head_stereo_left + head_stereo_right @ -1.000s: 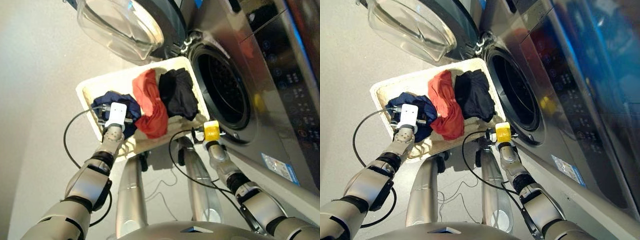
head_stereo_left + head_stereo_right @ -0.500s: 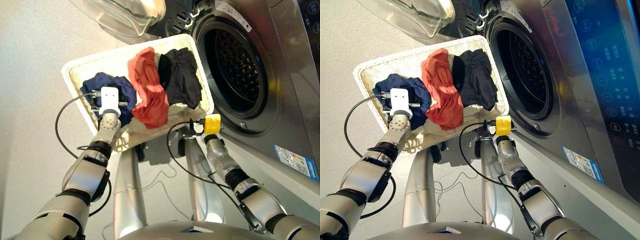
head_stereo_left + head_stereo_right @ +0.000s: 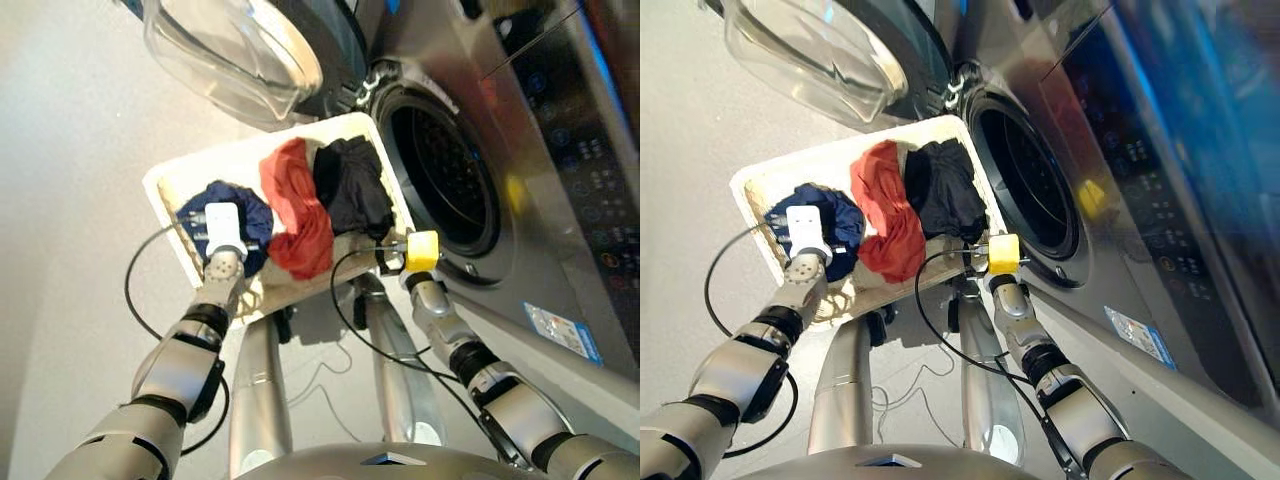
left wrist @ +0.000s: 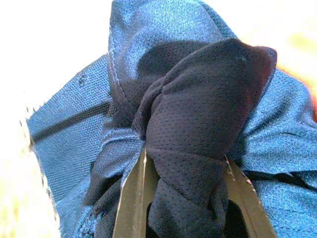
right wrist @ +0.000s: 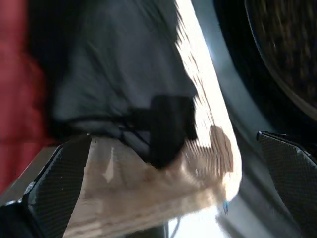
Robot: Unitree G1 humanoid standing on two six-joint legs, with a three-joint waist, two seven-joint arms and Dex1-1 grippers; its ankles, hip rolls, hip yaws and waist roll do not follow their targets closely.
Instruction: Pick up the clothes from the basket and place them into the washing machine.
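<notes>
Left end effector [image 4: 185, 198] pinching navy garment [image 3: 225, 215] at centre-left; right end effector [image 5: 163, 198] wide open. Could drag red garment [image 3: 297, 215] out of basket [image 3: 170, 190].

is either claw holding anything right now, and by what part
The left claw pinches a bunched fold of the navy garment lying in the basket. The right claw is open, holding nothing.

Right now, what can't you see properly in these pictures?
- Left gripper: in the eye views its white wrist block covers it; the left wrist view shows its fingers pinching the navy garment.
- Basket bottom: mostly covered by the clothes.
- Washing machine drum: too dark inside.
- Washer's panel symbols and sticker: too small and blurred.
- Black garment: smeared in the right wrist view.
</notes>
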